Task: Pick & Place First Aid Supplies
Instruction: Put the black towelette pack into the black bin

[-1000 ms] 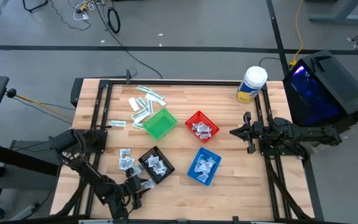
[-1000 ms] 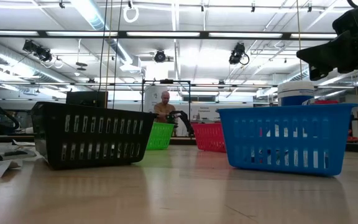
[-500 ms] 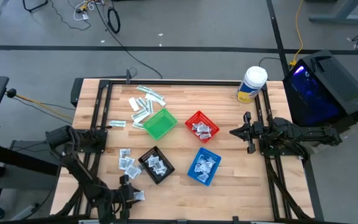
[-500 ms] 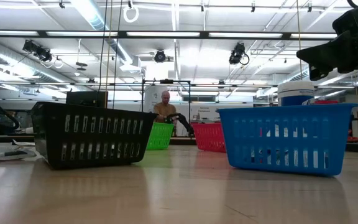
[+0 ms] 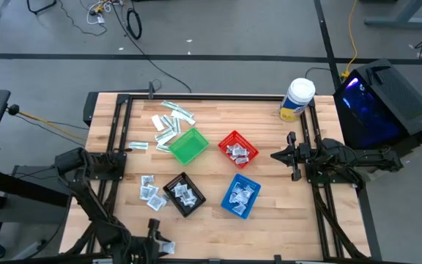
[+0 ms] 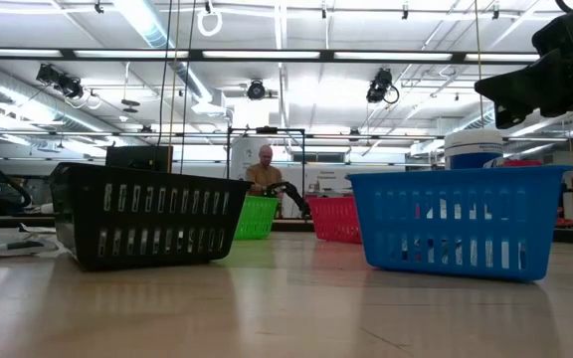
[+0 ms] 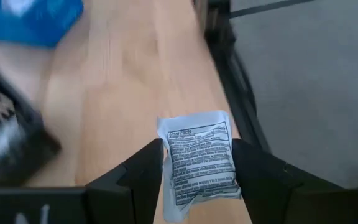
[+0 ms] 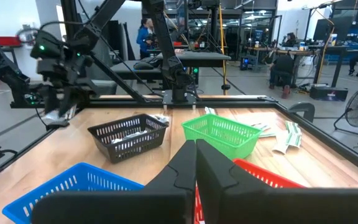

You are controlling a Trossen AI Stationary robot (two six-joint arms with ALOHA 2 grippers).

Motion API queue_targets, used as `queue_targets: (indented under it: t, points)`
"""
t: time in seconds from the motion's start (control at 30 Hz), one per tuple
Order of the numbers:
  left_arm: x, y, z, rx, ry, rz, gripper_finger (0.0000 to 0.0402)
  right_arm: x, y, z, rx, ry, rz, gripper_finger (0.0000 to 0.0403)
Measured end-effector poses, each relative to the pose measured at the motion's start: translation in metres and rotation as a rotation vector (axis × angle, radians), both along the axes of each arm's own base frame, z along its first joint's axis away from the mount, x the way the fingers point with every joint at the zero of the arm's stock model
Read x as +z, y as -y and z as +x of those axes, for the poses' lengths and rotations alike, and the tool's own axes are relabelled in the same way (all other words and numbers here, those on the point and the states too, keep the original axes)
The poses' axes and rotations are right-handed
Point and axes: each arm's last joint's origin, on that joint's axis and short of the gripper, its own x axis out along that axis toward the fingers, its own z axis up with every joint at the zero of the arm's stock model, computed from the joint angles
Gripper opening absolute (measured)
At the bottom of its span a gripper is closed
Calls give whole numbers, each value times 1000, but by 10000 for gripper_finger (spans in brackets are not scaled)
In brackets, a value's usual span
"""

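Observation:
Near the table's near edge, left of the black basket (image 5: 184,195), my left gripper (image 5: 156,246) is shut on a white printed sachet (image 7: 199,155). The right wrist view shows that gripper (image 8: 58,102) above the table with the sachet (image 8: 57,116) below it. Other first aid sachets (image 5: 149,191) lie flat on the table left of the black basket, and narrow strips (image 5: 168,122) lie at the far left. More sachets lie in the black, red (image 5: 237,149) and blue (image 5: 239,196) baskets. My right gripper (image 8: 196,163) waits shut at the table's right side. My left gripper pinches the sachet between its two fingers, one on each long side edge (image 7: 166,163). The fingers slant down and lie along the sachet, whose printed face is turned up to the wrist camera. Its far end (image 7: 194,121) sticks out past the fingertips. The sachet is lifted clear of the table.
A green basket (image 5: 188,145) stands beside the strips. A white-lidded tub (image 5: 297,99) stands at the far right corner. A black frame rail (image 7: 229,68) runs along the table's edge close to the held sachet. Bare wood lies between the baskets and the near edge.
My left gripper has risen from beside the black basket and gone toward the table's near edge, rolling its wrist. The sachet has come up off the table with it and hangs clear.

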Motion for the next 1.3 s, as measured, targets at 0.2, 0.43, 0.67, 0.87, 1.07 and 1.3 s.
queue_targets:
  t: [0.2,0.43,0.67,0.87,1.07,1.3]
  points:
    - [23,2,20,-68,23,164,197,0,0,0,0,0,0,13]
    - [55,-10,44,-81,-2,307,197,0,0,0,0,0,0,13]
    - [91,-49,55,-31,-14,360,197,0,0,0,0,0,0,13]
    - [97,-80,60,6,-123,443,197,0,0,0,0,0,0,13]
    - [92,-102,69,25,-251,472,197,0,0,0,0,0,0,13]
    - [88,-128,86,-2,-396,386,197,0,0,0,0,0,0,13]
